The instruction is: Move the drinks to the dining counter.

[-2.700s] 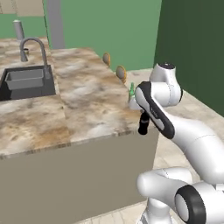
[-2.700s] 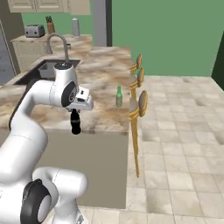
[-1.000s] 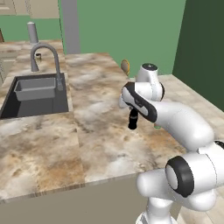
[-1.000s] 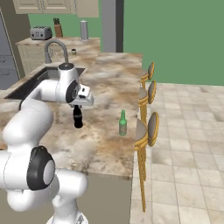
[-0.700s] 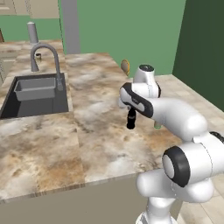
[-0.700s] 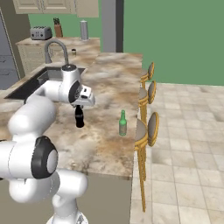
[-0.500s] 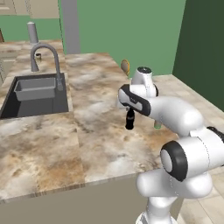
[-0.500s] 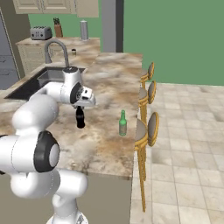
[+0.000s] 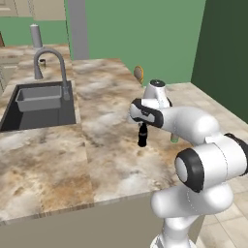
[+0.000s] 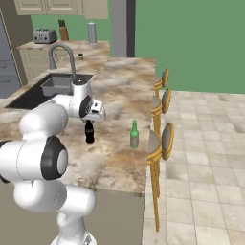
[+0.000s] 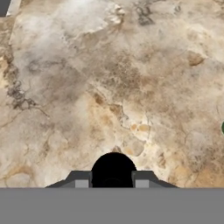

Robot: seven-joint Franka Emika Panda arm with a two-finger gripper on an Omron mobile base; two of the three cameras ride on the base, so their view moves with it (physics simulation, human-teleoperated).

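I've got the gripper clamped on the black bottle, centre-left of the right base view, hanging over the dining counter. Green bottle stands just right of it, near the stools. I'd judge the step is set-down: lower straight, keep it upright, leave room from the green one, let go only once the base sits flat. Marbled stone looks level; sink upper left of the left base view, green walls behind.

You're looking at a bench of polished, mottled tan-and-white stone, a glossy black bottle, a green glass bottle, a brushed-metal faucet, and grey padded stool seats.
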